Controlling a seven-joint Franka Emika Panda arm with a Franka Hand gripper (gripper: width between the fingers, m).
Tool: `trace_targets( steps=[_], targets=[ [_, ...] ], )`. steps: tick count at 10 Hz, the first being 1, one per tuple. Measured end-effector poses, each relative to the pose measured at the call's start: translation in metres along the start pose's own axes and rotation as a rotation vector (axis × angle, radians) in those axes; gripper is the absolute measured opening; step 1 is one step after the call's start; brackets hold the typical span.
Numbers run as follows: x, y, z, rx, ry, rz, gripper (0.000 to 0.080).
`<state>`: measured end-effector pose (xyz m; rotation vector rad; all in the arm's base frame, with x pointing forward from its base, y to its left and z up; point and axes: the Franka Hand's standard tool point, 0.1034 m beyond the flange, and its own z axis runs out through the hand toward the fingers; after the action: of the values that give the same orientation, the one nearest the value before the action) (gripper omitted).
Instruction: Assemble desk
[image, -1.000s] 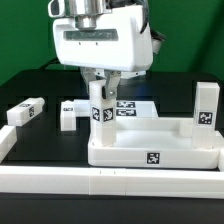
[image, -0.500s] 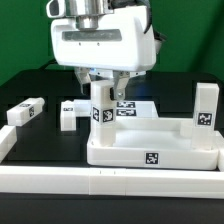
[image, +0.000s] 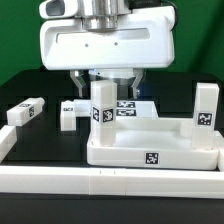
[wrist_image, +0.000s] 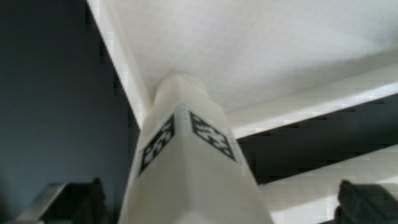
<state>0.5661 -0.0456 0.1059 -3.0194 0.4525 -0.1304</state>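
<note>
Desk leg (image: 102, 108) upright on tabletop (image: 120, 152); gripper (image: 107, 86) wide open astride its top, empty.

- A black surface (image: 55, 145) is edged at the front by a white border rail (image: 100, 184).
- The tabletop (image: 150, 152) and the marker board (image: 128, 108) are laid on it.
- A loose leg (image: 25, 112) and a second loose leg (image: 68, 114) are placed towards the exterior view's left.

Inventory: 1 tabletop (image: 150, 152). 4 legs total: 2 upright legs (image: 101, 106) (image: 206, 106), 2 loose legs (image: 25, 112) (image: 68, 116) lying flat. 1 marker board (image: 130, 108). 1 border rail (image: 60, 182). Wrist view shows just 1 leg (wrist_image: 187, 150).
</note>
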Motion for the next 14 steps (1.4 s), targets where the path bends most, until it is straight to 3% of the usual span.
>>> trace_targets(
  steps=[4,8,10,11,12,13,14],
  targets=[
    [0.0008,0.0023,-0.0004,-0.004,0.001,-0.348,0.0648],
    [0.0016,0.0049,-0.0007,-0.03,-0.008,-0.737,0.0648],
    [0.0019,0.0084,-0.0001,-0.03,-0.011,-0.789,0.0648],
    [0.0017,0.0081,-0.0001,-0.03,-0.011,-0.785,0.0557],
    [0.0017,0.0082,0.0,-0.03,-0.011,-0.784,0.0557],
    [0.0017,0.0082,0.0,-0.03,-0.011,-0.784,0.0357],
    [0.0017,0.0082,0.0,-0.03,-0.011,-0.784,0.0288]
  ],
)
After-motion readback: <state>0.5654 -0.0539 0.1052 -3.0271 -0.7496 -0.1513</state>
